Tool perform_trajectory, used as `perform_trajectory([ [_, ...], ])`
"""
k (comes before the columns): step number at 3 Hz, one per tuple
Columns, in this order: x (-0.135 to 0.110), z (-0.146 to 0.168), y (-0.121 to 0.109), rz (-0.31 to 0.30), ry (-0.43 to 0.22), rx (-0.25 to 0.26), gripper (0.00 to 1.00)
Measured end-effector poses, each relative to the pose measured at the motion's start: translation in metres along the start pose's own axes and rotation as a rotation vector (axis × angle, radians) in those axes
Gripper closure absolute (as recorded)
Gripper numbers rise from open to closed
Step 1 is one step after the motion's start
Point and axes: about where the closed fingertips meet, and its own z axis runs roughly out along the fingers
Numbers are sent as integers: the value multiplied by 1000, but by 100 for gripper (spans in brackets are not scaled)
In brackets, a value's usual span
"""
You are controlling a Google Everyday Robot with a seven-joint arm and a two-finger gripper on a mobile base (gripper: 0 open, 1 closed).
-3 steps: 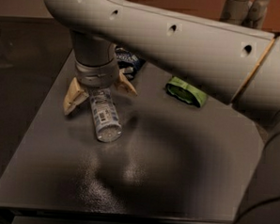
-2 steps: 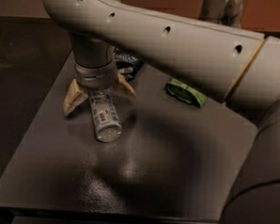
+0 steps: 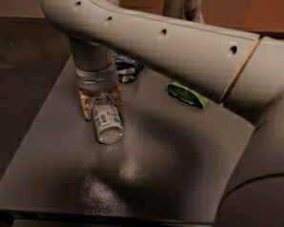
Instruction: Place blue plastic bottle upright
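Arm: We are seeing the big pale grey arm (image 3: 183, 46) crossing the top of the view from the right and bending down at the left. Its smooth, rounded shell is carrying small round holes.

Table: The dark table (image 3: 177, 160), matte and finely grained, is showing its left edge and its front edge. A wide open surface is lying in front of the bottle and to its right.

Gripper: The gripper (image 3: 101, 111) is standing low over the left part of the table. Its tan fingers (image 3: 86, 107) are closing in on the two sides of the bottle.

Change: One second ago the fingers were standing spread wide beside the bottle, and now they are partly drawn in toward it. The bottle is staying in nearly the same place.

Bottle: The blue plastic bottle (image 3: 107, 123) is lying on its side, with its round base pointing toward the front edge. The other end is hiding between the fingers. We are seeing clear plastic and a printed label.

Green bag: The green snack bag (image 3: 187, 95) is lying right of the middle, well apart from the gripper.

Dark bag: The dark snack bag (image 3: 127, 69) is lying just behind the wrist, partly hidden.
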Motion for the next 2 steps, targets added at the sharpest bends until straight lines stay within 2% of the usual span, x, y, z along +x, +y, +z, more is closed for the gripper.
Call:
perform_trajectory([
  [1,4,-4,1,-5,-15,-8,64],
  [2,10,-23,2,-46,-89,-47,88],
])
